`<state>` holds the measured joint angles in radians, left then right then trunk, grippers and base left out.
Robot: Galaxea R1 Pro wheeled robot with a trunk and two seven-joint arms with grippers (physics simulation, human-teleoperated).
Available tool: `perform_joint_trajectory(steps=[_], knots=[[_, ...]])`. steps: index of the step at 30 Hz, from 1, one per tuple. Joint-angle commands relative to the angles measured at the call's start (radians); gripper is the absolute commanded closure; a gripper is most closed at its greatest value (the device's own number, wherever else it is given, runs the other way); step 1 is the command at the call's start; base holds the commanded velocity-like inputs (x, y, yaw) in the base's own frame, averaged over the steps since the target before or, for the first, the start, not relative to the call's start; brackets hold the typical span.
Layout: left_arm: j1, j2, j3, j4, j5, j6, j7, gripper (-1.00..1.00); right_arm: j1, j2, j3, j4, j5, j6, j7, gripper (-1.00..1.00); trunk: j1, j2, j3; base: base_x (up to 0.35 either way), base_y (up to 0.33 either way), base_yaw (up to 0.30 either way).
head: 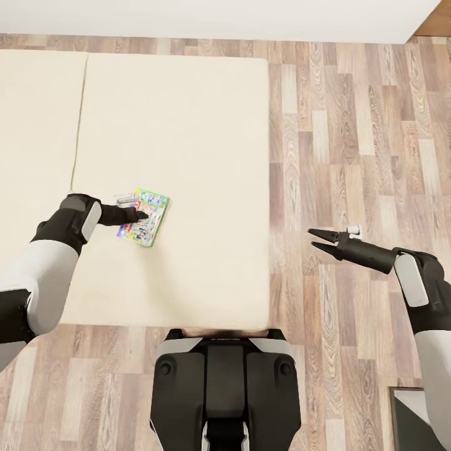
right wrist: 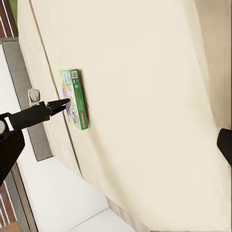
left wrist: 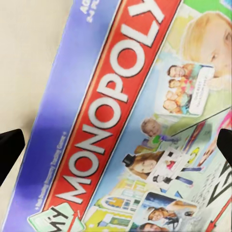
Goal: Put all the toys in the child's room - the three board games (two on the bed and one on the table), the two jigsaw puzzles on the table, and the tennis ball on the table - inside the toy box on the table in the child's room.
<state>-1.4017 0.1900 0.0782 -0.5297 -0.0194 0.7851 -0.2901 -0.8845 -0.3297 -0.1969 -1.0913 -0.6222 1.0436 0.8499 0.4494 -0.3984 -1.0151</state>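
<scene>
One board game (head: pixel 149 219), a flat box with a busy cover, lies on the cream bed (head: pixel 188 125) near its front left part. Up close its cover (left wrist: pixel 121 96) reads "MONOPOLY" on a red band. My left gripper (head: pixel 139 215) hangs open just above the cover, its dark fingertips (left wrist: pixel 9 147) spread wide over the box. In the right wrist view the same box (right wrist: pixel 76 99) shows with the left gripper (right wrist: pixel 60 105) at its edge. My right gripper (head: pixel 318 241) is open and holds nothing, out over the wood floor to the right of the bed.
Wood-plank floor (head: pixel 357 156) runs along the bed's right side and in front of it. A white wall (head: pixel 219 15) closes the far side. A seam (head: pixel 78 125) crosses the mattress at the left. A dark-framed object (head: pixel 407 407) sits at the lower right corner.
</scene>
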Motion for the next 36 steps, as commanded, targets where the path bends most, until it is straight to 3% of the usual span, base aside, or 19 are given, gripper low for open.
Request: perform_joint_trajectory(steps=[1,36], knots=[[0.0,-0.001,0.005,-0.001,-0.002,0.006,-0.004,-1.0,-0.001,0.0,-0.001,0.001,0.004,0.004,0.006,-1.0,0.001,-0.002,-0.001,0.0,-0.227,0.0],[0.0,-0.006,0.003,-0.001,-0.008,0.006,-0.002,-1.0,-0.001,0.001,-0.001,0.002,0.004,0.004,0.005,-1.0,0.001,-0.002,-0.001,-0.018,-0.13,0.0]])
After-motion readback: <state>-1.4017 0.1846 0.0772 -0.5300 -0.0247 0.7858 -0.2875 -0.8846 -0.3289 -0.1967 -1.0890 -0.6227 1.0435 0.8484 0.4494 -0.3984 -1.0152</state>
